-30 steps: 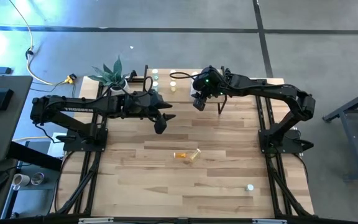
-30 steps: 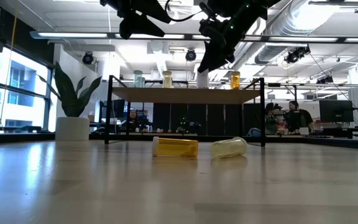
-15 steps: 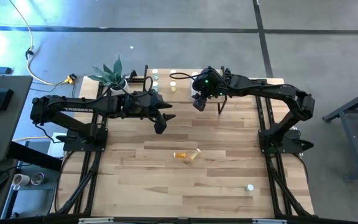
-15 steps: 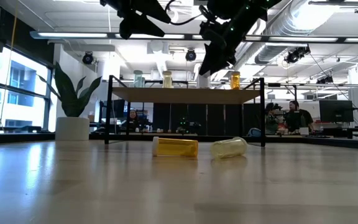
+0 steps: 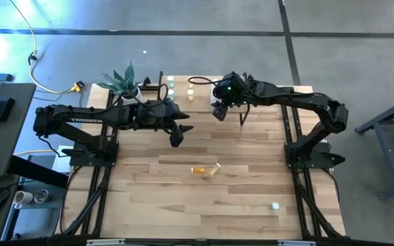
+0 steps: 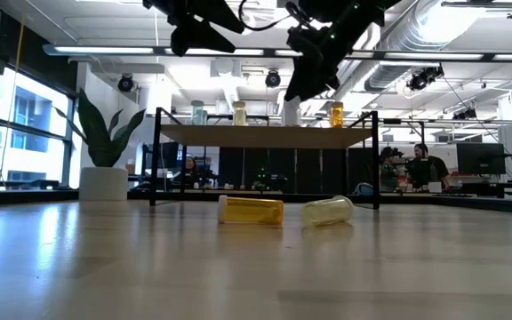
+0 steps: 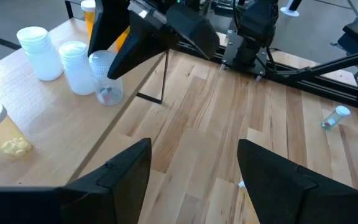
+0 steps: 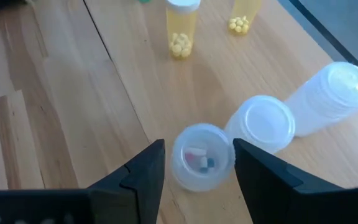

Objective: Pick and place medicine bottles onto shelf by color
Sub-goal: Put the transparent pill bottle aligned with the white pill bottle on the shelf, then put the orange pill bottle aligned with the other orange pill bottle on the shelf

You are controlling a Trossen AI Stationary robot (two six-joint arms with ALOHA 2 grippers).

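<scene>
Presently, the bench [image 5: 183, 205] carries the shelf [image 6: 265, 135] at its far edge; the left tool [image 5: 177, 137], fingers apart, is held above mid-bench. The right tool [image 8: 194, 177], fingers apart, is positioned over a clear bottle [image 8: 197, 155] standing on the shelf, ungripped. A yellow bottle and a paler one lie mid-bench.

You see the shelf [image 5: 204, 92] from overhead, level across the table [image 6: 256, 267] (far off), and close through both wrists.

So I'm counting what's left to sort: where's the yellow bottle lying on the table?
High view: the yellow bottle lies mid-table, close to a paler bottle on its right, nearer than the shelf.
</scene>
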